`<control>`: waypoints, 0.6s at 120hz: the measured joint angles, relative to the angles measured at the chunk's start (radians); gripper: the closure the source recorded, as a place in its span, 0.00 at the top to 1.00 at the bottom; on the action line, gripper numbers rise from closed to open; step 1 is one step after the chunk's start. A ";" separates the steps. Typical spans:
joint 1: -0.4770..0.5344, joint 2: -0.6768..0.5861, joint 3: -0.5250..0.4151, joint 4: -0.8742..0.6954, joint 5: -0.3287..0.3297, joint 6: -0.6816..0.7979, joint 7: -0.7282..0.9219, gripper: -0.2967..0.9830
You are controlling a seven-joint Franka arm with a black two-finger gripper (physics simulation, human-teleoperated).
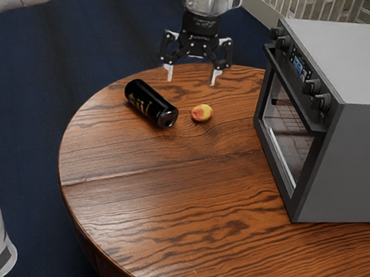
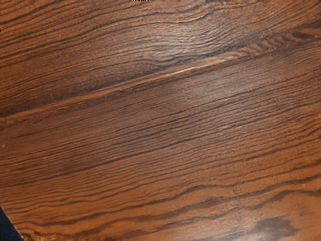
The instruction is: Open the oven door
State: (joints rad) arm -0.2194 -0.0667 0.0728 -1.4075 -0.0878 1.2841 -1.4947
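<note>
My gripper (image 1: 193, 81) hangs in the air over the far part of the table in the exterior view, its two fingers spread wide and nothing between them. The grey oven (image 1: 357, 135) stands at the exterior view's right, a gap away from the gripper. Its glass-fronted door (image 1: 289, 134) faces the exterior view's left and looks closed, with a dark handle bar (image 1: 292, 92) along its upper part.
On the round wooden table (image 1: 174, 209) lie a black can (image 1: 150, 104) on its side and a small red-yellow fruit (image 1: 201, 113), both near the gripper. In the wrist view, the wooden tabletop (image 2: 160, 130) runs to an edge at a lower corner.
</note>
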 joint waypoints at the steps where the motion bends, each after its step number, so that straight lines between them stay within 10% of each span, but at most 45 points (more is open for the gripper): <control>1: 0.001 -0.001 0.000 0.000 0.000 0.003 -0.013 0.77; 61: -0.132 -0.163 -0.119 -0.006 0.035 0.047 -0.653 0.77; 72: 0.061 -0.228 -0.230 -0.071 0.035 0.046 -0.705 0.77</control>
State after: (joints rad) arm -0.1585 -0.2947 -0.1571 -1.4782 -0.0524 1.3298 -2.1998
